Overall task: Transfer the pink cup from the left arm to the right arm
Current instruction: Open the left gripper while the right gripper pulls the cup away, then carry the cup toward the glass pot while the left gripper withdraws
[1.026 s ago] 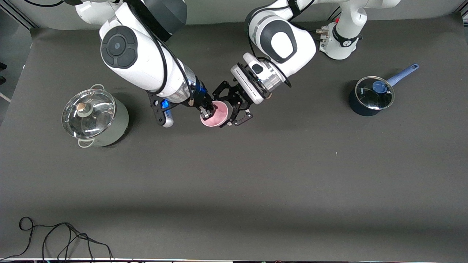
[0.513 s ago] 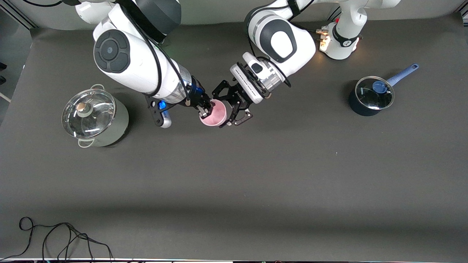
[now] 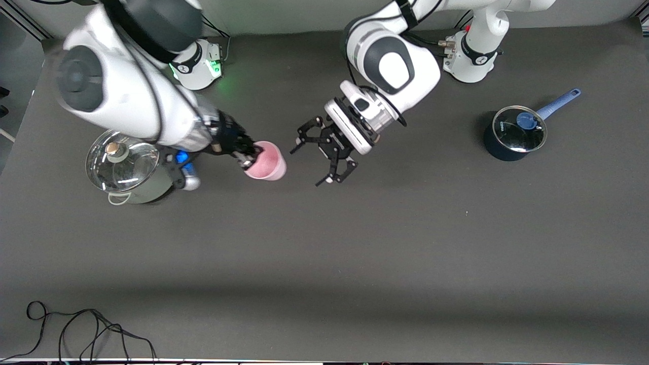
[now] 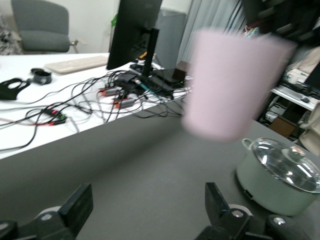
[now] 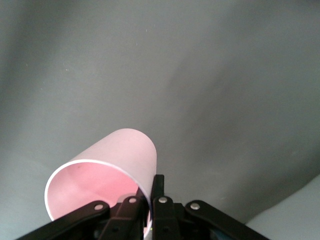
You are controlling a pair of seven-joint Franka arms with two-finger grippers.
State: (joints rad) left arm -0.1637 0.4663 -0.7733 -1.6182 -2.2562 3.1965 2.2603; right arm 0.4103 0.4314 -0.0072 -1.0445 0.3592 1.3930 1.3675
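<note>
The pink cup (image 3: 267,161) hangs tilted in the air over the table, its rim pinched between my right gripper's (image 3: 249,156) shut fingers. In the right wrist view one finger is inside the cup (image 5: 107,167) and one outside, at my right gripper (image 5: 150,202). My left gripper (image 3: 308,166), a black skeletal claw, is open and empty beside the cup, a short gap away toward the left arm's end. In the left wrist view the cup (image 4: 231,82) floats ahead of my left gripper's (image 4: 147,210) wide-spread fingers (image 4: 76,209).
A pale green pot with a glass lid (image 3: 129,165) stands under the right arm, and shows in the left wrist view (image 4: 280,175). A dark blue saucepan with a lid (image 3: 514,133) stands at the left arm's end. A black cable (image 3: 76,329) lies near the front camera.
My left gripper opened and let go of the cup. My right arm carried the cup away toward its own end of the table, toward the green pot.
</note>
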